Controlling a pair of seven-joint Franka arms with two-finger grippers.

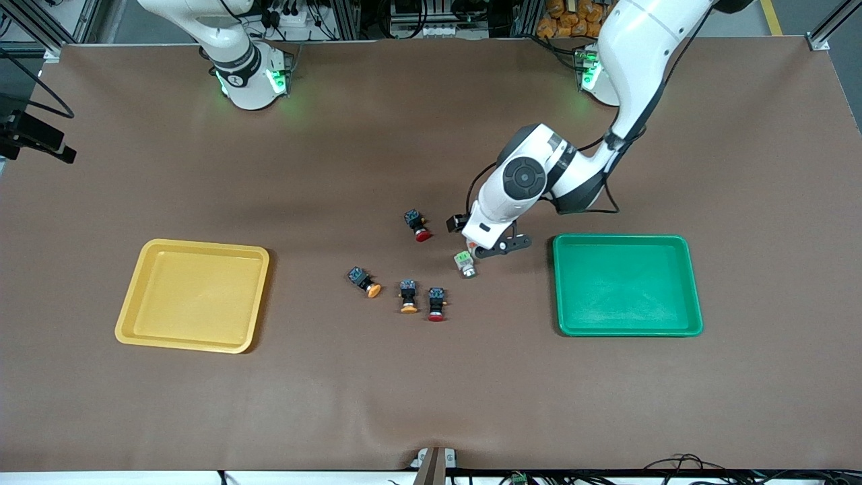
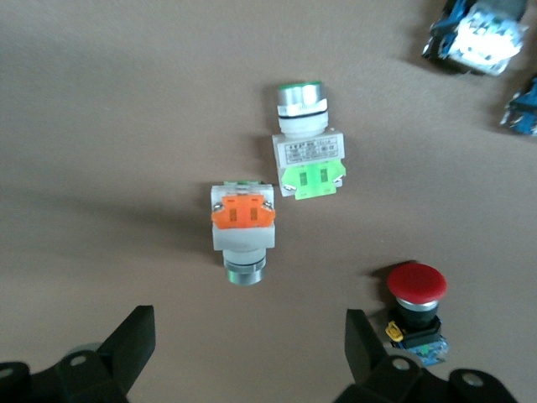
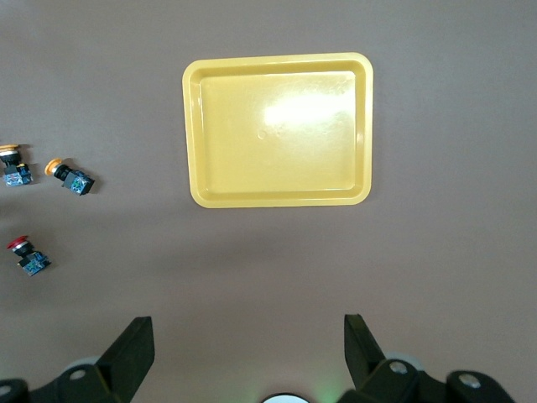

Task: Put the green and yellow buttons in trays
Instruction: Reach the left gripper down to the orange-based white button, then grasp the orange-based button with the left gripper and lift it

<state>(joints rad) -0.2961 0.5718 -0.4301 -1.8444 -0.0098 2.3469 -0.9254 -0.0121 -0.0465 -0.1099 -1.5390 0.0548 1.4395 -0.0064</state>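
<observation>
**Left arm moving over the two grey buttons, trays both empty**

So the left gripper hangs low over the middle of the table, fingers spread wide with nothing between them. Right under its wrist cam you can see the two pale square-bodied buttons lying on their sides just beside each other: the green-faced button and the orange-faced button. In the front view only the green-faced one peeks out next to the gripper; the arm covers the other.

The two yellow-cap buttons and lie nearer the front camera, toward the right arm's end from the gripper. A red-cap button sits just beside the second yellow one, and another red-cap button lies farther from the camera, near the gripper.

The green tray is at the left arm's end, the yellow tray at the right arm's end, and neither has anything in it.

The right gripper waits up high over the table, above the yellow tray's area, fingers apart and holding nothing.
</observation>
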